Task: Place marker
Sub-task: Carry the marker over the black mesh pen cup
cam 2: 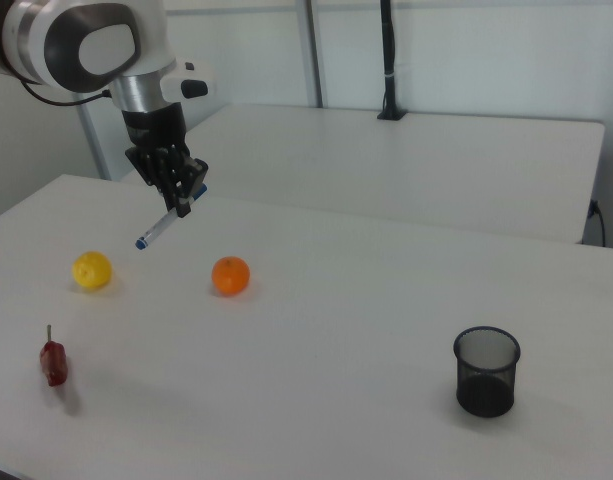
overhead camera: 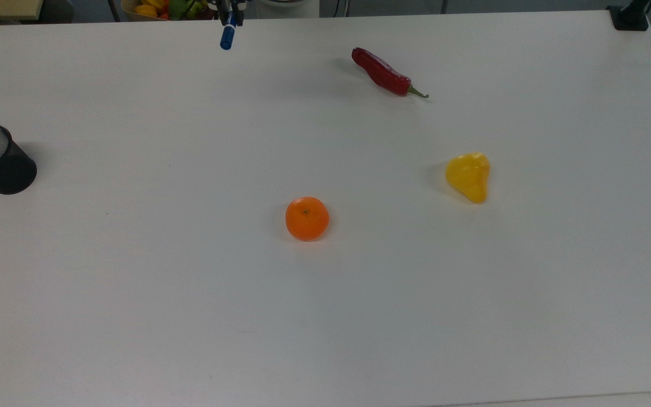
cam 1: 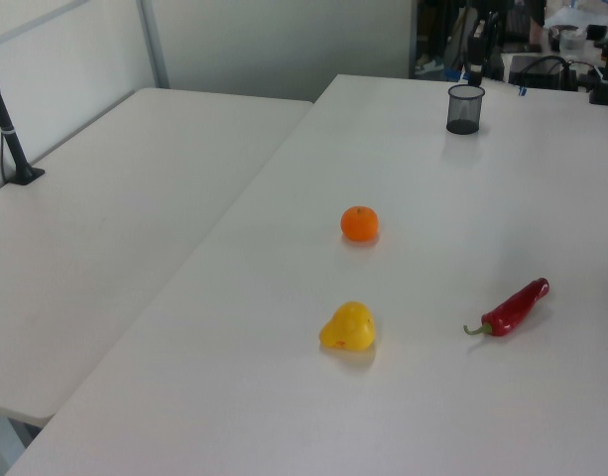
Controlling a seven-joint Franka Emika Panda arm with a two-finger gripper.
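High above the bench [cam 2: 336, 300], my fingers [cam 2: 182, 199] are clamped on the marker [cam 2: 158, 229] near its upper end, so its blue end slants down and hangs free in the air. Carrying it raised keeps it clear of the orange [cam 2: 230, 276], the yellow pepper [cam 2: 91, 270] and the red chilli [cam 2: 52, 362]. I judge the black mesh cup [cam 2: 486, 371], standing upright and well apart, the likely place for it.
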